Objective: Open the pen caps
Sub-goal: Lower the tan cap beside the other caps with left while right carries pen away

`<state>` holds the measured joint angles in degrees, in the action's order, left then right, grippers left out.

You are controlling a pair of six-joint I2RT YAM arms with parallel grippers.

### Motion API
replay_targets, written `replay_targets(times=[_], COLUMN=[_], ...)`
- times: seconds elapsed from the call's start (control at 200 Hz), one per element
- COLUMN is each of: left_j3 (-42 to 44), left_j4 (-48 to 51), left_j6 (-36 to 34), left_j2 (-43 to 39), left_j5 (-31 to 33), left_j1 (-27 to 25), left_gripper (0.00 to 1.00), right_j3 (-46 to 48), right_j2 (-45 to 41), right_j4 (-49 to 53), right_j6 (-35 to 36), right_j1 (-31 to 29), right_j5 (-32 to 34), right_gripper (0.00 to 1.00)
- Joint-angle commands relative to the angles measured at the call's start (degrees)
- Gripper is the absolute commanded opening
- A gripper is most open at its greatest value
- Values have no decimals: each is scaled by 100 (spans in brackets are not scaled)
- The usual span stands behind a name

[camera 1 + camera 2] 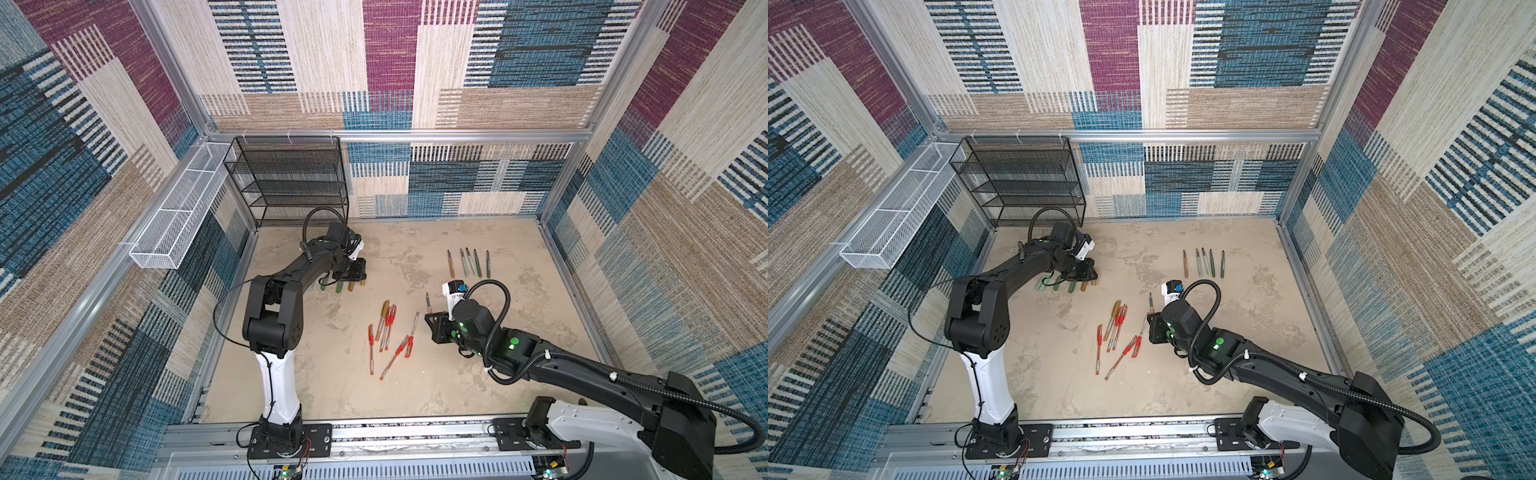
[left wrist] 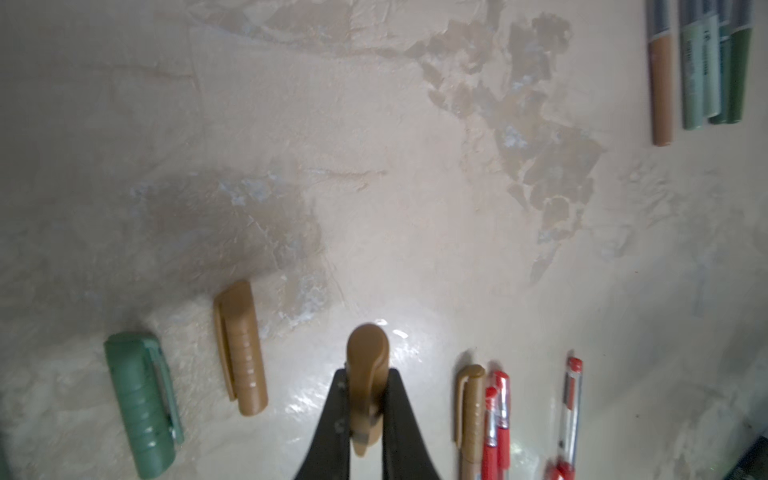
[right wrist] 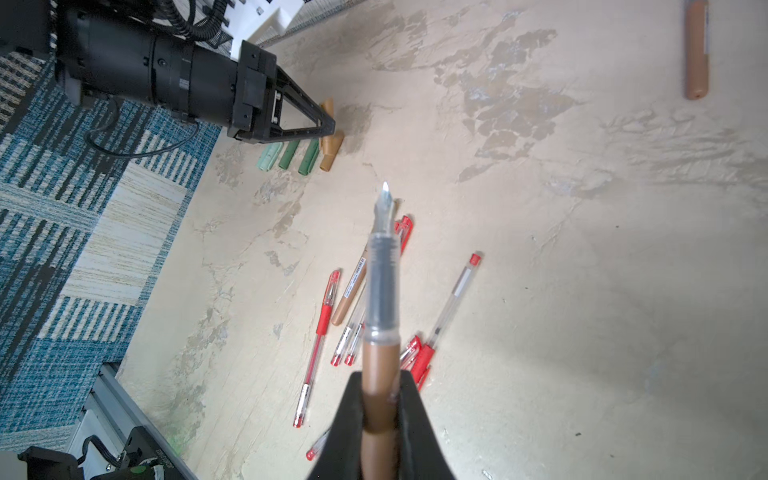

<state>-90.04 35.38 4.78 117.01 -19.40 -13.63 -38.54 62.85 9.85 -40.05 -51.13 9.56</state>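
My left gripper (image 2: pixel 368 374) is shut on a gold-brown pen cap (image 2: pixel 368 349), low over the table at the back left (image 1: pixel 353 274). Beside it lie loose pen caps: a gold-brown one (image 2: pixel 241 349), a green one (image 2: pixel 141 399), and a mint one (image 3: pixel 268 158). My right gripper (image 3: pixel 380 378) is shut on a brown pen barrel (image 3: pixel 380 353) whose bare nib (image 3: pixel 384 199) points away from it, near the table's middle (image 1: pixel 432 318). Between the arms lies a pile of red capped pens (image 1: pixel 388 328) with a gold capped pen (image 1: pixel 382 318).
Several uncapped pens (image 1: pixel 469 264) lie in a row at the back right. A black mesh shelf (image 1: pixel 291 178) stands in the back left corner. A white mesh basket (image 1: pixel 178 208) hangs on the left wall. Both arm bases sit on the front rail (image 1: pixel 374 432).
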Motion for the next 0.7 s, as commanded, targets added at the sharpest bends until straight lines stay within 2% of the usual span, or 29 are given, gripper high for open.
replay_targets(times=[0.0, 0.326, 0.696], left_j3=[-240, -432, -482], left_j4=[308, 492, 558], left_j6=[-196, -214, -11], left_j2=[224, 624, 399], left_j5=[210, 481, 638], left_j1=[-8, -23, -84], left_gripper=[0, 5, 29], right_j3=[46, 179, 113], right_j2=[-87, -212, -365], right_j4=[-30, -78, 141], right_j6=[-93, -94, -142], right_j1=[0, 9, 15], right_j5=[30, 98, 195], right_gripper=[0, 0, 0])
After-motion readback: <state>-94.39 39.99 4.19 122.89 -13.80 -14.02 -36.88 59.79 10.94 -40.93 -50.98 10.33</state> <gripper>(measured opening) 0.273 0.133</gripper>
